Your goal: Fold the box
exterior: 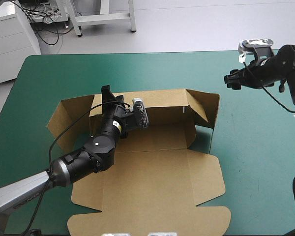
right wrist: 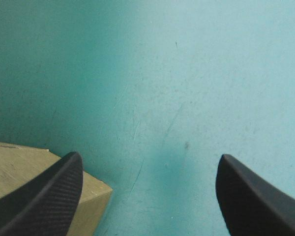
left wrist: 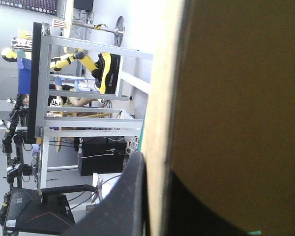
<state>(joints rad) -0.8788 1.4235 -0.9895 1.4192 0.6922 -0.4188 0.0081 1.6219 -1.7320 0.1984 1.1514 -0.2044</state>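
Note:
The brown box (exterior: pixel 152 172) lies in the middle of the table, its lid flat toward the near edge. Its back wall (exterior: pixel 157 105) stands raised, with side flaps angled up at both ends. My left gripper (exterior: pixel 107 93) sits at the left end of that back wall, shut on the wall's top edge. In the left wrist view the board (left wrist: pixel 236 98) runs between the black fingers (left wrist: pixel 123 206). My right gripper (exterior: pixel 229 78) hovers open over the teal-green cover, off the box's far right corner. A corner of the box (right wrist: pixel 19 167) shows beside one finger of the right gripper (right wrist: pixel 147 196).
Bare teal-green cover (exterior: pixel 255 147) stretches right of the box to the table's right edge. The left side flap (exterior: pixel 64 123) leans outward toward the left edge. The lid's front tabs (exterior: pixel 147 221) reach almost to the near edge.

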